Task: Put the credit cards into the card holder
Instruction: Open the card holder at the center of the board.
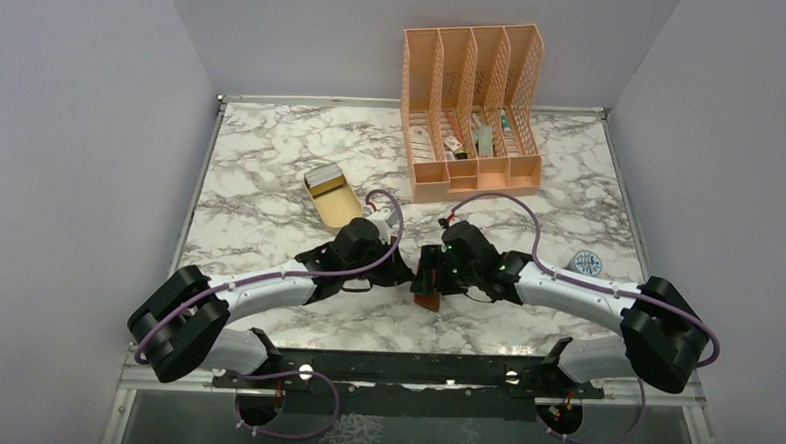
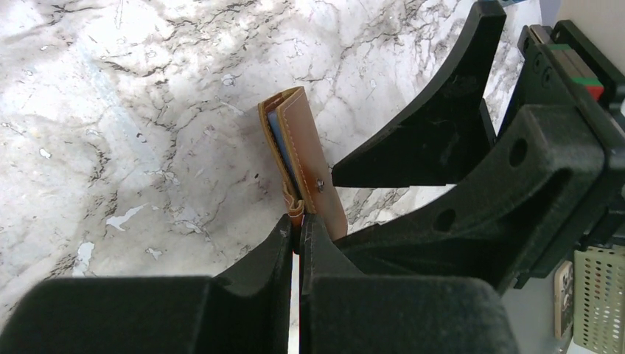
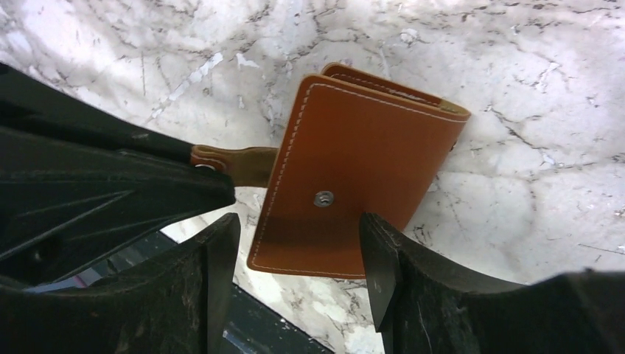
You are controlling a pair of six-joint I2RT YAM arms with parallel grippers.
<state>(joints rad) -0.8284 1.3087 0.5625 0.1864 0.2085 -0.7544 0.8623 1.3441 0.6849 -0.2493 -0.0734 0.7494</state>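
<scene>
Tray: you have a small beige oval tray (image 1: 338,206) on the marble desk (image 1: 272,157), beyond the card holder (image 1: 428,302) and to its left, well apart from it. A gold-toned flat piece (image 1: 321,178) lies at the tray's far end, too small to tell what it is.
Left arm: your left arm (image 1: 256,286) stretches in from the card holder's left.
Left jaws: clenched on the snap tab (image 3: 236,164) that sticks out from the card holder's left edge; the fingertips (image 2: 276,243) meet around it.
Card holder: brown leather, folded, between your two arms. Its outer face and snap stud (image 3: 323,198) are turned to the right wrist camera, and a bluish inner pocket (image 2: 278,136) shows in the fold from the left wrist. You cannot tell whether it rests on the desk or hangs from the tab.
Right jaws: released, standing apart astride the card holder's lower edge. One finger (image 3: 217,273) is clear of the leather, the other at its corner.
Right arm: your right arm (image 1: 566,285) comes in from the card holder's right.
Organiser: a peach mesh file organiser (image 1: 472,105) stands beyond the card holder, well apart.
Disc: a small round blue-and-white disc (image 1: 587,261) lies on the desk to the card holder's right.
</scene>
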